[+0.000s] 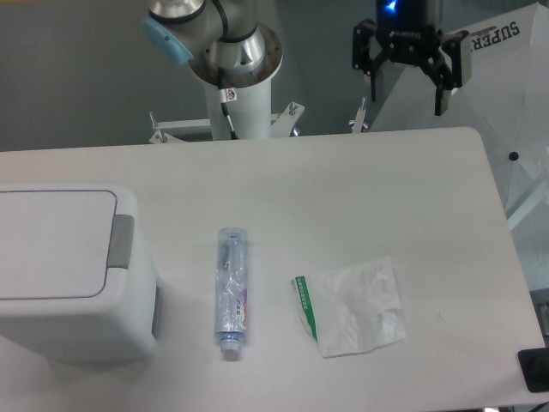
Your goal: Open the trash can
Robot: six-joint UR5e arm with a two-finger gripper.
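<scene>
The trash can (64, 270) is a large boxy white bin at the table's left edge. Its flat lid is down, and the grey push tab (123, 241) sits on its right side. My gripper (407, 86) hangs high above the table's far right edge, far from the bin. Its black fingers are spread apart and hold nothing.
A clear plastic bottle (231, 292) lies on its side mid-table, cap toward the front. A crumpled white wrapper with a green edge (352, 306) lies to its right. The arm's base post (238, 77) stands behind the far edge. A dark object (536, 369) sits at the front right corner.
</scene>
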